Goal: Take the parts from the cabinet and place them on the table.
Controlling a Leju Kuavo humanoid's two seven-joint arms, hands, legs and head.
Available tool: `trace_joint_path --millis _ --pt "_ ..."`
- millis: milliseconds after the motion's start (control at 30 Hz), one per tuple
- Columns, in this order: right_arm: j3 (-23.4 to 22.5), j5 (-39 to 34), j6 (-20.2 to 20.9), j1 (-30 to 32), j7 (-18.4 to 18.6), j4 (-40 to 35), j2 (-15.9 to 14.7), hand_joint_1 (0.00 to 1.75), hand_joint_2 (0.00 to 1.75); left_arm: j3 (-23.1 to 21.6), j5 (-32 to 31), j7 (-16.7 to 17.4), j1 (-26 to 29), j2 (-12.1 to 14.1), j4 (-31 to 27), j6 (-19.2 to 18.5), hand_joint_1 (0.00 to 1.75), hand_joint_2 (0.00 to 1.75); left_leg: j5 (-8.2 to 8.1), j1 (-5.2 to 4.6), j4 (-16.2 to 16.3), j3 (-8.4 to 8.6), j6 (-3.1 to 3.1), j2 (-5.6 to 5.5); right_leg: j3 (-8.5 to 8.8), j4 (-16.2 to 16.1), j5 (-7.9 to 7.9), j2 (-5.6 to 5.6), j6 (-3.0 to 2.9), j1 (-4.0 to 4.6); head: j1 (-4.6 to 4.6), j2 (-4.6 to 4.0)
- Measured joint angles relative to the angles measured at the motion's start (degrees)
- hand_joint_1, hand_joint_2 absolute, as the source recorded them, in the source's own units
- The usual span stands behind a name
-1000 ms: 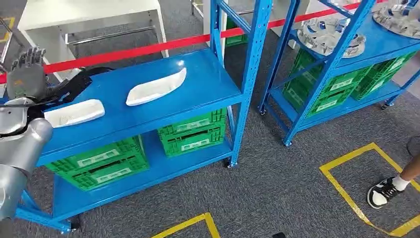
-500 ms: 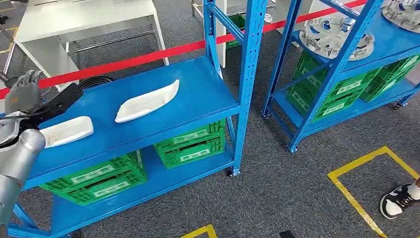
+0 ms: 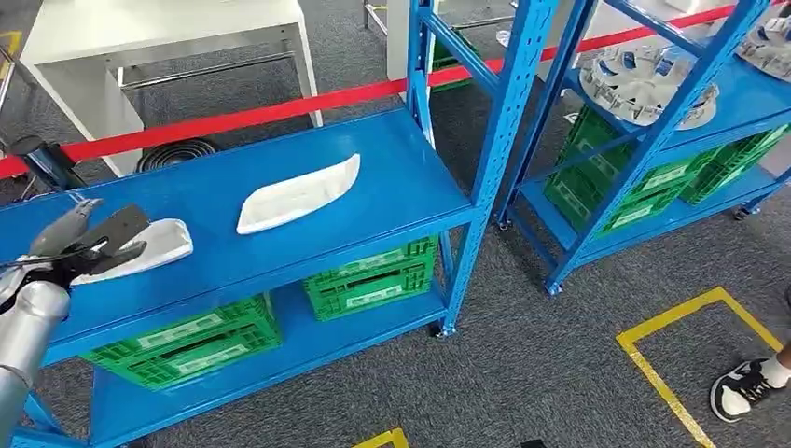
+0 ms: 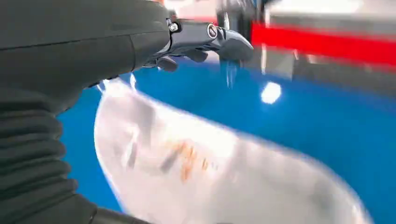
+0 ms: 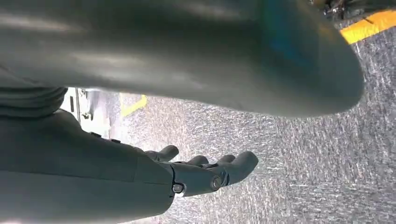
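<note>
While the robot faces a blue shelving cabinet [image 3: 280, 210], its left hand [image 3: 89, 238] reaches in from about eight o'clock in the head view and hovers over the near end of a white moulded part [image 3: 154, 245] lying on the cabinet's upper shelf. Fingers on that hand are spread apart and hold nothing; the left wrist view shows them extended above the part's pale, blurred surface, and contact cannot be confirmed. A second white part [image 3: 298, 194] lies well apart, toward two o'clock from the first on the same shelf. Green crates [image 3: 368, 273] sit on the lower shelf. Beyond the cabinet, at about eleven o'clock, stands a white table [image 3: 159, 28] behind a red barrier tape [image 3: 261, 112]. The right hand [image 5: 205, 175] hangs over grey carpet, fingers loosely extended and empty. To grasp well, the left hand should probably lower squarely over the part's edge, close thumb and fingers on opposite sides, then lift level so the smooth shell does not slip.
</note>
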Motion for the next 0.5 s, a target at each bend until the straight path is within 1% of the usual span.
trace_joint_path --millis 67,100,133,167,200,233,267,333,500 --pt "0.0 0.0 0.0 0.0 0.1 0.0 -0.2 0.0 0.0 0.5 0.8 -1.9 0.8 0.3 0.0 -2.6 0.0 1.75 -0.11 -0.04 0.0 0.01 0.22 0.0 0.13 -0.3 -0.01 -0.03 0.03 0.0 -0.02 0.0" --pt "0.0 0.0 0.0 0.0 0.2 0.0 -0.2 0.0 0.0 0.7 1.0 -2.3 1.1 0.4 0.0 -3.3 0.0 1.75 -0.12 -0.04 0.0 0.01 0.24 -0.01 0.17 -0.3 -0.01 -0.06 0.06 0.0 0.0 0.0" --pt "0.0 0.0 0.0 0.0 0.2 0.0 -0.2 0.0 0.0 0.9 1.2 -2.7 1.4 0.5 0.0 -3.8 0.0 1.75 -0.15 -0.08 0.0 0.01 0.29 -0.02 0.22 -0.4 0.01 -0.08 0.26 -0.01 0.0 0.02" --pt "0.0 0.0 0.0 0.0 0.2 0.0 -0.2 0.0 0.0 1.0 1.3 -3.1 1.6 0.5 0.0 -4.1 0.0 1.75 -0.19 -0.12 0.0 0.01 0.45 -0.02 0.27 -0.5 0.02 -0.08 0.93 -0.07 0.0 0.02" --pt "-0.1 0.0 0.0 0.0 0.2 0.0 -0.2 0.0 0.0 1.1 1.8 -3.7 1.8 0.5 0.0 -4.6 0.0 1.75 -0.23 -0.15 0.0 0.01 0.5 -0.01 0.33 -0.6 -0.01 -0.08 1.74 -0.16 0.0 0.02" --pt "-0.1 0.0 0.0 0.0 0.1 0.0 -0.2 0.0 0.0 1.2 2.2 -4.3 2.0 0.5 0.0 -5.0 0.0 1.75 -0.24 -0.19 0.0 0.02 0.51 -0.01 0.37 -0.7 -0.02 -0.08 2.38 -0.24 -0.02 0.0" --pt "-0.1 0.1 0.0 0.0 0.0 0.0 -0.2 0.0 0.0 1.5 2.9 -5.0 2.2 0.5 0.0 -5.3 0.0 1.75 -0.24 -0.21 0.0 0.03 0.52 -0.01 0.38 -0.7 -0.04 -0.08 2.56 -0.29 -0.02 0.0" --pt "-0.1 0.2 0.0 0.0 0.0 0.0 -0.2 0.0 0.0 2.1 3.7 -5.8 2.6 0.5 0.0 -5.7 0.0 1.75 -0.25 -0.21 0.0 0.06 0.52 0.0 0.38 -0.7 -0.04 -0.08 2.58 -0.29 -0.02 0.0" --pt "-0.1 0.4 0.0 0.0 -0.1 0.0 -0.2 0.0 0.0 2.9 4.0 -6.6 3.1 0.5 0.0 -6.0 0.0 1.75 -0.25 -0.18 0.0 0.14 0.52 0.01 0.38 -0.7 -0.06 -0.08 2.61 -0.22 -0.02 0.0"
